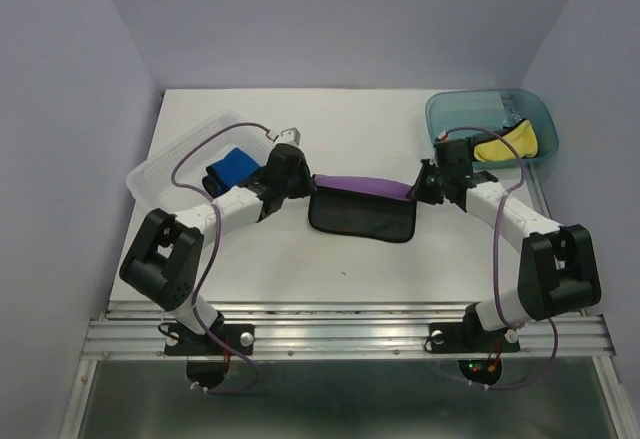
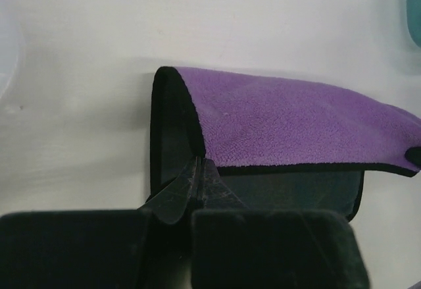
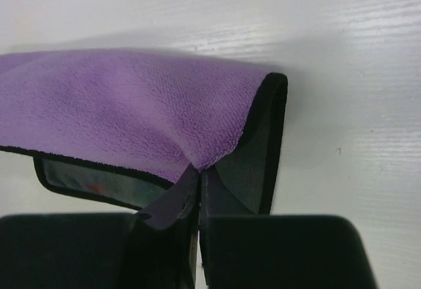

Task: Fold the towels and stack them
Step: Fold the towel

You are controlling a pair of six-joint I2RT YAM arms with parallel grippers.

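- Base: white flat desk (image 1: 350, 259), carrying all items below.
- Far left: clear plastic tray (image 1: 165, 164) holding a folded blue towel (image 1: 232, 171), partly hidden by the left arm.
- Far right: teal translucent tub (image 1: 470, 109) holding a crumpled yellow towel (image 1: 508, 142).
- Desk centre: purple square towel (image 1: 360, 187), raised along its top edge, black reverse lying toward the near side.
- Grip: left claw (image 2: 199, 170) and right claw (image 3: 197, 174) each clenched on one upper corner of it.

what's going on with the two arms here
The purple towel is mid-fold. The left hand pinches its left corner and the right hand its right corner, both shut on it, with the purple face draped over the black reverse. A blue towel sits in the clear tray; a yellow towel lies in the teal tub.
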